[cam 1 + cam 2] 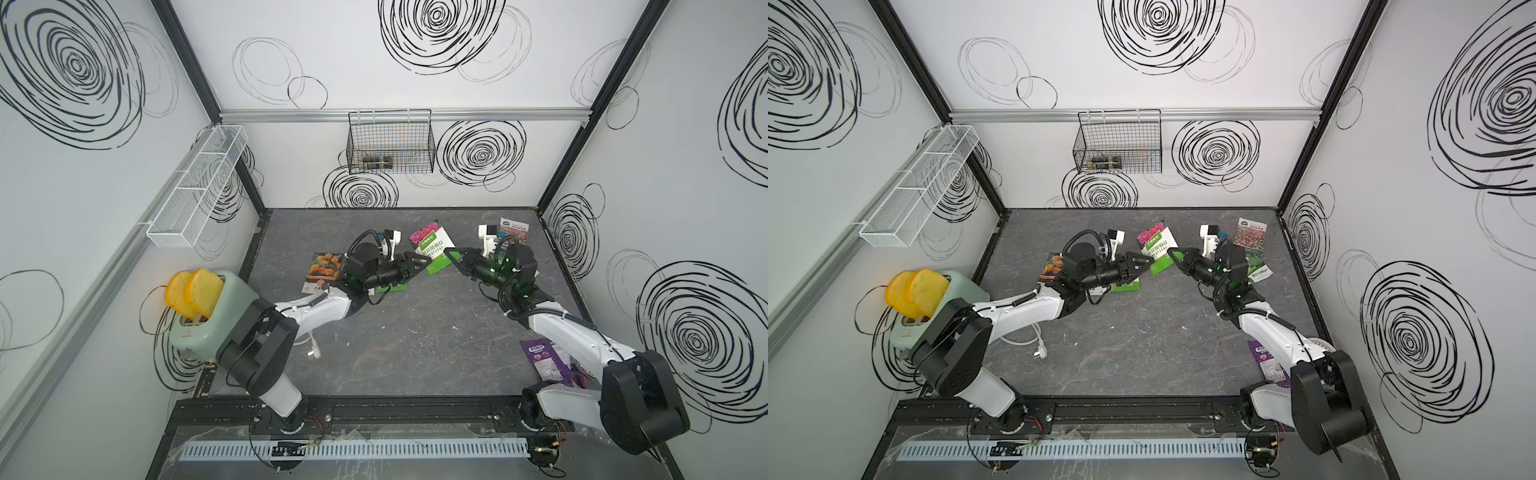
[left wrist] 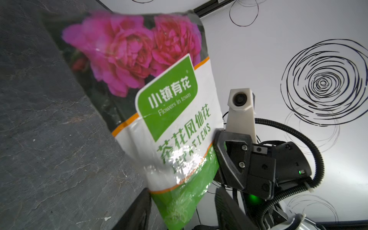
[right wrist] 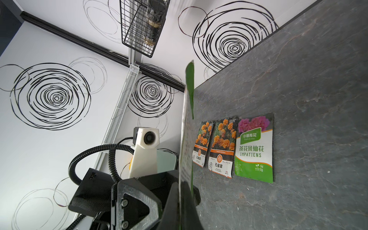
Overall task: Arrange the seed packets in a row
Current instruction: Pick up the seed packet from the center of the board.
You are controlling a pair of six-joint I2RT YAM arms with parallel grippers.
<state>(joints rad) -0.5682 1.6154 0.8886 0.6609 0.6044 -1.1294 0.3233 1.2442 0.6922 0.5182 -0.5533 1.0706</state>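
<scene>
A green-white seed packet with pink flowers (image 1: 432,249) (image 2: 159,109) hangs above the table, with my right gripper (image 1: 451,254) (image 3: 184,199) shut on its edge. My left gripper (image 1: 424,262) (image 2: 183,211) is open, its jaws on either side of the packet's lower green corner. On the table two orange-flower packets (image 3: 204,143) (image 3: 223,145) and another green-white packet (image 3: 253,147) lie side by side, partly under the left arm in both top views. A red-pink flower-field packet (image 1: 1250,232) and a green-fruit packet (image 1: 1257,266) lie at the back right.
A mint toaster (image 1: 216,316) with bread stands at the left edge, with its white plug (image 1: 312,354) on the table. A purple snack pouch (image 1: 546,361) lies under the right arm. A black wire basket (image 1: 390,143) and a white mesh shelf (image 1: 195,187) hang on the walls.
</scene>
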